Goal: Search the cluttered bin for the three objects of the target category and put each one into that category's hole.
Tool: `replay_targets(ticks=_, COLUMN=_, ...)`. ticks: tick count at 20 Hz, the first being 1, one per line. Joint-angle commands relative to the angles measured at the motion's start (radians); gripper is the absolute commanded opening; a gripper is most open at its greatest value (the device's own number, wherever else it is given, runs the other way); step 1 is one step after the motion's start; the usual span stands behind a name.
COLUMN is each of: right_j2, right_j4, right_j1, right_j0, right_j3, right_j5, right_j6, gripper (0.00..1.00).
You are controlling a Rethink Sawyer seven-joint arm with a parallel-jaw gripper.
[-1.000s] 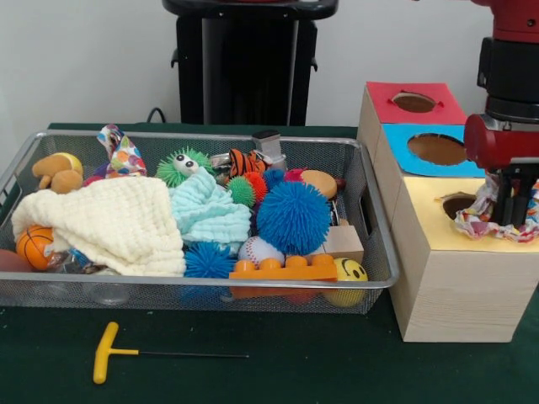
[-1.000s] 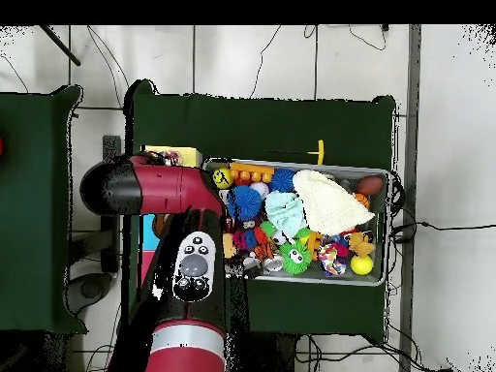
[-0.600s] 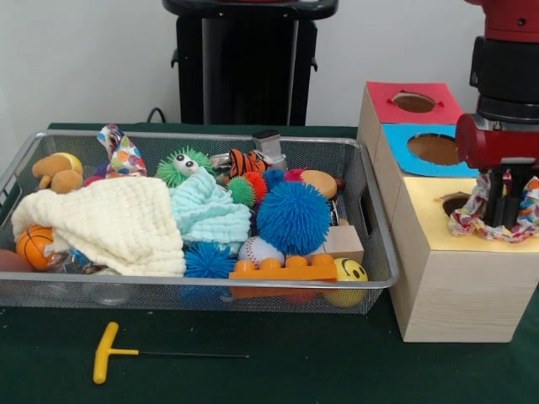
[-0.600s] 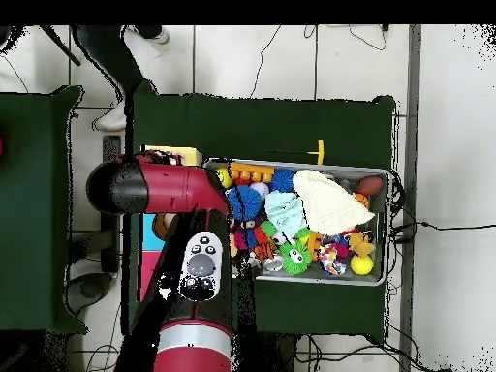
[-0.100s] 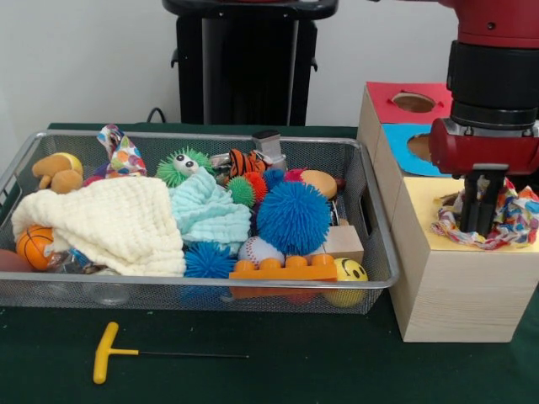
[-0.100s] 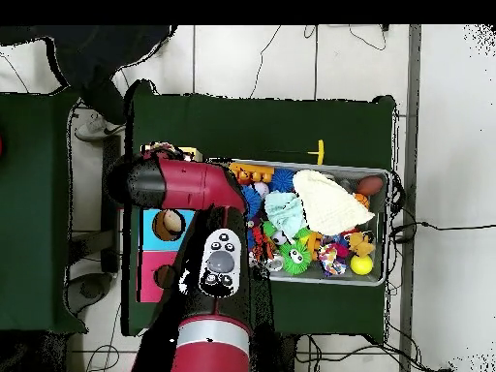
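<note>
Now the gripper (image 5: 477, 220), clamped on a multicoloured patterned cloth (image 5: 505, 215), sits further left over the yellow-topped box (image 5: 455, 278) than a second ago, hiding its hole. Bare green table (image 5: 295, 362) holds only a yellow-handled tool (image 5: 109, 352). Beyond, the wire bin (image 5: 370, 252) is full to its rim.

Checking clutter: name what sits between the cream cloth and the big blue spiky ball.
Front view: a light teal cloth lies between the cream cloth and the blue spiky ball.

White wall (image 5: 84, 59) behind — green table (image 5: 295, 362), tiled floor (image 6: 252, 58) with cables.
</note>
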Motion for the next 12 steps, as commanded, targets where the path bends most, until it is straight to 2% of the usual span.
replay_targets(ticks=1, right_j2=0.076, right_j4=-0.017, right_j1=0.04, right_j0=-0.03, right_j3=0.083, right_j5=0.049, right_j6=0.125, gripper=0.0)
replay_targets(ticks=5, right_j2=0.069, right_j4=-0.013, right_j1=0.025, right_j0=-0.017, right_j3=0.099, right_j5=0.061, right_j6=0.141, gripper=0.0)
replay_targets(ticks=12, right_j2=0.072, right_j4=-0.009, right_j1=0.014, right_j0=-0.009, right_j3=0.141, right_j5=0.016, right_j6=0.163, gripper=0.0)
